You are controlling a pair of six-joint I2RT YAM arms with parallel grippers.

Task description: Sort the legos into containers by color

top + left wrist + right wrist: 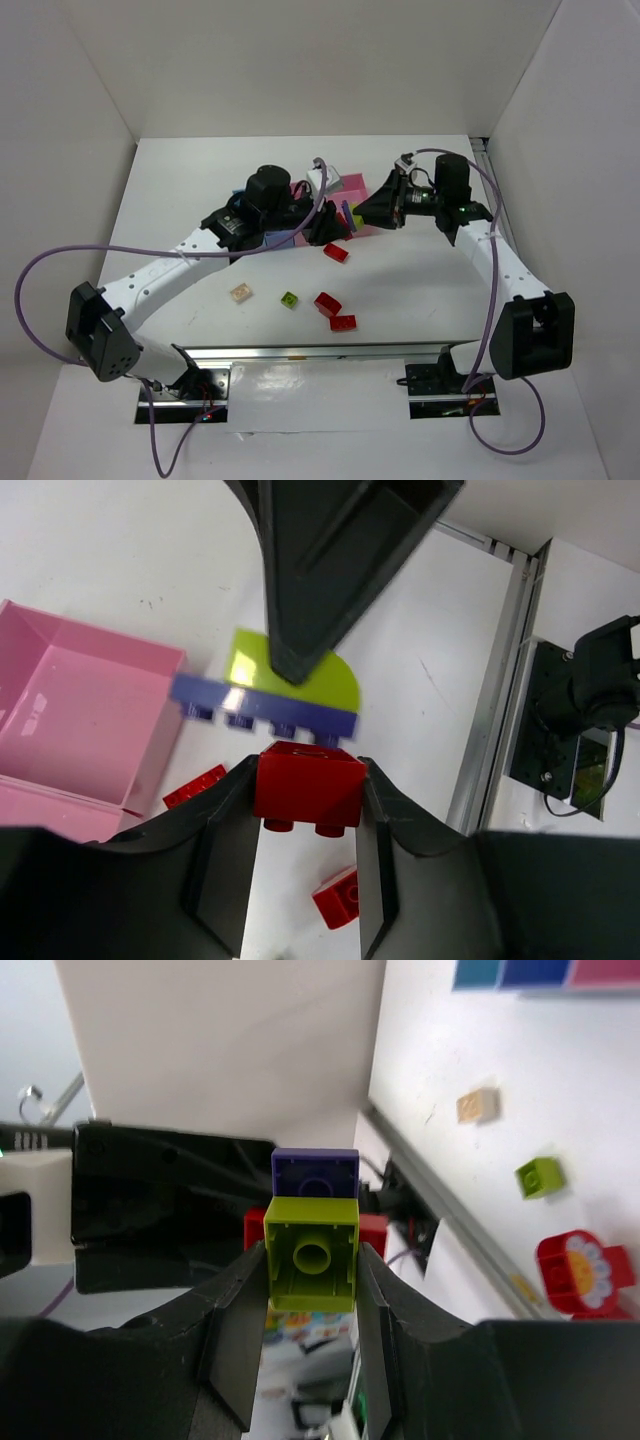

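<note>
Arms (pixel 180 265) bent inward, left tool (pixel 308 772) pinching red brick (pixel 308 792), right tool (pixel 310 1256) lime brick (pixel 311 1270)

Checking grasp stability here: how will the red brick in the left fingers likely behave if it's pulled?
The red brick looks like rigid plastic, so the left fingers probably won't deform it. Its smooth sides could slip under a hard pull. It appears already off the purple plate, so the plate won't hold it back.

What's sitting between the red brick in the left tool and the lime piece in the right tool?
A dark purple-blue brick, joined to the lime piece and just parted from the red brick; the left wrist view shows it best.
</note>
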